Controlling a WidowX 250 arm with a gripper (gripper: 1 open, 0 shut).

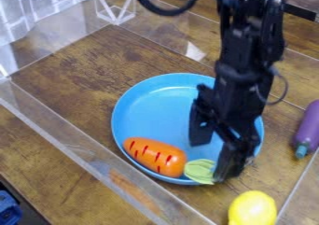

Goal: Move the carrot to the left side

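The carrot (155,155), orange with dark stripes, lies flat near the front rim of the blue plate (152,109). Its green leafy top (200,171) points right. My gripper (215,147) points down over the right half of the plate, open, with nothing between its black fingers (201,128). The near finger stands just above and right of the leafy top. Whether it touches the top I cannot tell.
A yellow lemon (252,209) sits at the front right, off the plate. A purple eggplant (307,128) lies at the right edge. Clear plastic walls (75,145) run along the left and front of the wooden table (88,75).
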